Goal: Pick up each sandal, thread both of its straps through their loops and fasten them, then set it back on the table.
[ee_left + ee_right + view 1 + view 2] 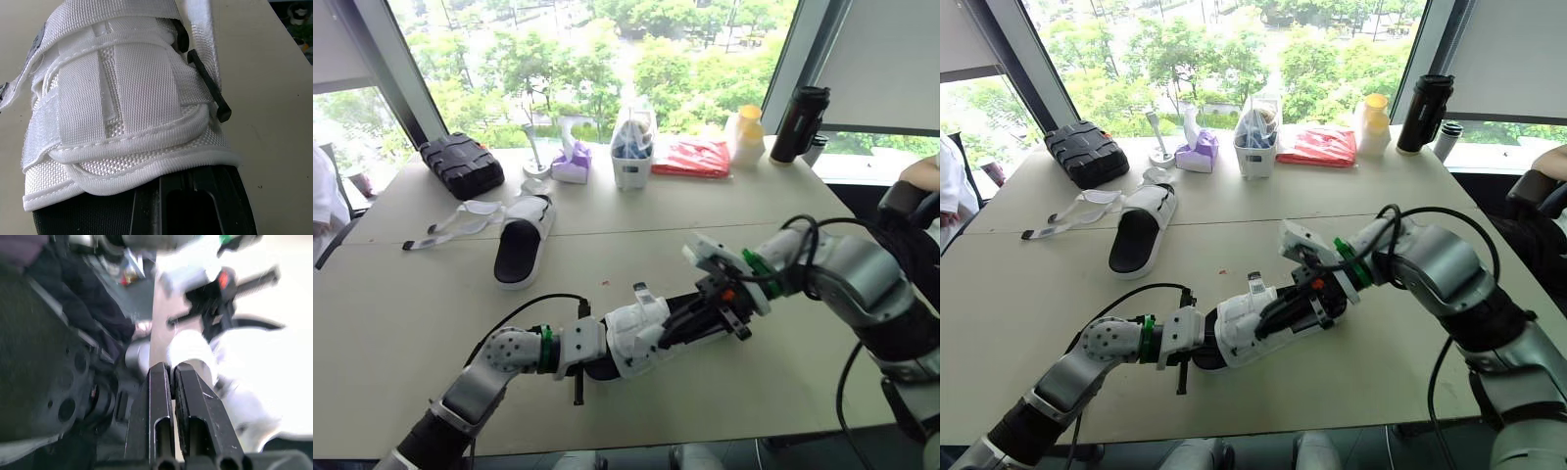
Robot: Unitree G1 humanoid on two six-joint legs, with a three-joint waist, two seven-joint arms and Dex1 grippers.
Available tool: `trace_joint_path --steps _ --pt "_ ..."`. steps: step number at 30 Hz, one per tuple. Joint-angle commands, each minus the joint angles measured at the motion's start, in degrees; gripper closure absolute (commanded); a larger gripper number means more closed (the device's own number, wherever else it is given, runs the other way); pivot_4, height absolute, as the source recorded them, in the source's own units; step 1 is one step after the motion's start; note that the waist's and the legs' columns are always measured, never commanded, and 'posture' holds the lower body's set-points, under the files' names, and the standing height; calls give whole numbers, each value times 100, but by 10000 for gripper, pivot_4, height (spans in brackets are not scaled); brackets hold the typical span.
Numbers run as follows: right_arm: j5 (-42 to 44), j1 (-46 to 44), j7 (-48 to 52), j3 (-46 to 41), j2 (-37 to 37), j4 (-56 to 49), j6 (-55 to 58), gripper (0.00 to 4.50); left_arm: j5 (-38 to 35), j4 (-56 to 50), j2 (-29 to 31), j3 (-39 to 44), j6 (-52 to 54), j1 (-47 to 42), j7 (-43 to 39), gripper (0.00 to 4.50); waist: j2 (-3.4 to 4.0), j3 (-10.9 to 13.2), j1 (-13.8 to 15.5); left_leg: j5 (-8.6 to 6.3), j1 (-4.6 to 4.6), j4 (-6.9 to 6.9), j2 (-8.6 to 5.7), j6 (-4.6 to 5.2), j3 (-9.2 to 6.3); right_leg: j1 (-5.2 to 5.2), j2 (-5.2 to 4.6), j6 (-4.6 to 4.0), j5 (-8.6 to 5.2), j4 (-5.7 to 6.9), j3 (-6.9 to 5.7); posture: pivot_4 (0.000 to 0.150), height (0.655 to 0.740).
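Sandal (636, 333) clamped in my left pincer (607, 360); right pincer (171, 368) at its 3 o'clock, pressed closed, perhaps on a strap (201, 29)

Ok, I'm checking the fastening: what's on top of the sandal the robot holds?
White straps lie crossed over the upper of the sandal, with a black loop at one side. The straps cover the upper; whether one is threaded through the loop is hidden.

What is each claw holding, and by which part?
Left claw grips the white sandal, apparently by its black sole. Right claw shut beside the sandal; grasp unclear.
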Motion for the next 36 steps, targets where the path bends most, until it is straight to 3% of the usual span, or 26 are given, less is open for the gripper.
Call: trace_joint_path --steps 1,7,16,26,27,28,34,36 --pt "-325 -526 71 -117 308 553 -560 44665 909 1143 78 -618 370 272 102 45000 0 0 38 1 0 1 -1 -1 -3 0 0 0 1 0 0 1500 7400" --pt "-986 -923 77 218 1105 1824 -1160 44665 933 1201 77 -665 319 252 119 45000 5 -3 75 3 9 2 -3 -4 -4 3 0 -1 3 7 1 1500 7400" --pt "-1833 -1021 124 438 1642 3059 -1910 44665 894 1109 65 -648 383 334 180 45000 20 -19 61 10 18 1 -5 -13 -13 7 4 -5 8 18 0 1500 7400" --pt "-2308 -831 -78 495 2055 3292 -2164 44665 848 1071 67 -608 399 358 232 45000 48 -54 -28 16 24 1 -8 -16 -27 9 7 -6 9 25 -1 1500 7400" --pt "-2352 -819 -107 485 2092 3316 -2183 38312 845 1072 69 -603 399 357 234 45000 50 -56 -46 17 26 2 -12 -16 -36 6 7 -6 9 25 -3 1500 7400" --pt "-2396 -807 -151 484 2128 3339 -2191 35738 842 1070 69 -598 400 360 237 45000 53 -60 -50 17 28 2 -17 -16 -44 6 6 -6 9 24 -3 1500 7400" --pt "-2743 -726 -449 521 2350 3492 -2282 5537 842 1030 65 -571 406 388 254 45000 57 -82 -60 18 26 -3 -42 -15 -61 5 -6 0 6 20 -4 1500 7400" --pt "-2822 -722 -527 497 2434 3598 -2334 5537 842 1019 60 -565 411 398 263 45000 57 -85 -61 18 27 -5 -43 -15 -61 6 -8 0 5 19 -4 1500 7400"
